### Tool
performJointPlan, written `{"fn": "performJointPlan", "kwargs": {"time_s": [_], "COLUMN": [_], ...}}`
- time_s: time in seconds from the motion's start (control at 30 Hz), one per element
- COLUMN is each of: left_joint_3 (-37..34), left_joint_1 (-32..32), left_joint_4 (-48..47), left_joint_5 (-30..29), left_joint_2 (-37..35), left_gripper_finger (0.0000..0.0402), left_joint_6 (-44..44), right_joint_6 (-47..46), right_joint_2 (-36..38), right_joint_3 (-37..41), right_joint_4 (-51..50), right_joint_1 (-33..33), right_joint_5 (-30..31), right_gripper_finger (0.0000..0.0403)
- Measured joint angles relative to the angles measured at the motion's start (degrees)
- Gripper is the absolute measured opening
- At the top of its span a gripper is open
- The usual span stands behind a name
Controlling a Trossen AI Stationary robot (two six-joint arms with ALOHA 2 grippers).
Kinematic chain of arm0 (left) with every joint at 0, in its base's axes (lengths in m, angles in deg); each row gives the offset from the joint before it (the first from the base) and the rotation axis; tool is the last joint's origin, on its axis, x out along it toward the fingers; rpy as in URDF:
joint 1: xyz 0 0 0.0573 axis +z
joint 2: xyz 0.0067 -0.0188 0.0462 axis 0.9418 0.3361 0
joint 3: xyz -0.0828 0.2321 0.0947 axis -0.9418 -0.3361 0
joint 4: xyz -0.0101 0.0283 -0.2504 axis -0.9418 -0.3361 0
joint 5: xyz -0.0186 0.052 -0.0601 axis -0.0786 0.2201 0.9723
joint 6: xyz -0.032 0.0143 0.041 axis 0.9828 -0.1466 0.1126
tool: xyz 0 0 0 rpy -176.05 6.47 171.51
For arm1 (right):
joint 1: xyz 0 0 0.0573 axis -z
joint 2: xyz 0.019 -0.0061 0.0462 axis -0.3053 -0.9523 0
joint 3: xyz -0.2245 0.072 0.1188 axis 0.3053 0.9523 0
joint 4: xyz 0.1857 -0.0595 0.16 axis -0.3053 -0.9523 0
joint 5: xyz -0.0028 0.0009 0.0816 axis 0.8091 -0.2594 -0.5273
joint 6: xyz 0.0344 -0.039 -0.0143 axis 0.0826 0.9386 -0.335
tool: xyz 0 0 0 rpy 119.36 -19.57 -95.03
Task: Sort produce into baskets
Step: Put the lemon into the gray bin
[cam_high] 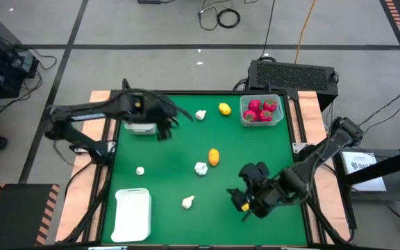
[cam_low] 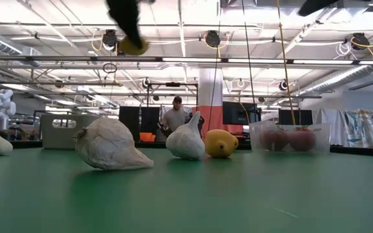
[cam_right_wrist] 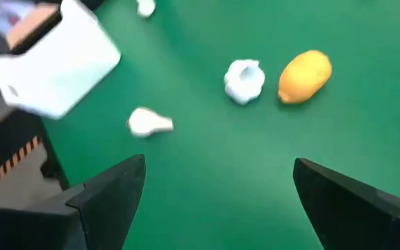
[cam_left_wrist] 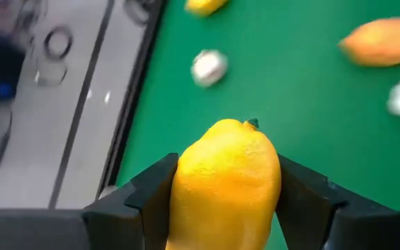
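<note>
Clamped between the two dark fingers of the left hand: one held yellow oval fruit, green tip pointing away from the lens. Grasp firm on both sides of the fruit, clear of the table.

Left hand location, high view: upper left of frame, at the right end of the grey-white bin. Low view: same hand at the top edge, left of centre, yellow fruit showing beneath it.

Right hand: released, fingers spread wide, nothing between them. Location, high view: lower right of frame, above bare green table.

Remaining produce, high view:
- Red fruits: inside the clear bin, upper right of frame.
- Loose yellow fruit: just left of the clear bin.
- Upper garlic bulb: left of that fruit, near the left hand.
- Orange fruit: centre of frame, just beside the centre garlic bulb.
- Left garlic bulb: left of centre.
- Lower garlic bulb: below centre, to the right of the white tray.

White tray: lower left of frame, no produce in it.
</note>
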Motion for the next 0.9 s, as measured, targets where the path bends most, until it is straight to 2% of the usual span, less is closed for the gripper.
{"fn": "performJointPlan", "kwargs": {"time_s": [0.17, 0.3, 0.37, 0.57, 0.73, 0.9], "left_joint_3": [-15.2, -23.5, -26.5, -32.3, -34.1, -34.1], "left_joint_1": [11.6, 19.2, 21.6, 27.3, 28.9, 28.9], "left_joint_4": [6.9, 9.1, 9.1, 10.6, 10.7, 10.9], "left_joint_5": [3.1, 8.7, 9.1, 8.7, 7.6, 7.6], "left_joint_2": [-8.7, -10.3, -10.2, -10.2, -10.2, -10.2], "left_gripper_finger": [0.0208, 0.0208, 0.0208, 0.0209, 0.0232, 0.0265], "left_joint_6": [0.0, 2.2, 4.1, 10.1, 13.8, 15.0], "right_joint_6": [2.0, 4.1, 5.8, 12.7, 19.3, 31.3], "right_joint_2": [0.0, 0.0, 0.0, 0.0, 0.0, 0.0], "right_joint_3": [0.0, 0.0, 0.0, 0.0, 0.0, 0.0], "right_joint_4": [1.4, 3.3, 5.4, 11.4, 12.4, 12.4], "right_joint_1": [5.3, 9.3, 11.1, 15.8, 20.3, 26.7], "right_joint_5": [0.0, 0.0, -0.1, -0.1, -0.8, -9.8], "right_gripper_finger": [0.0357, 0.0357, 0.0357, 0.0357, 0.0357, 0.0357]}}
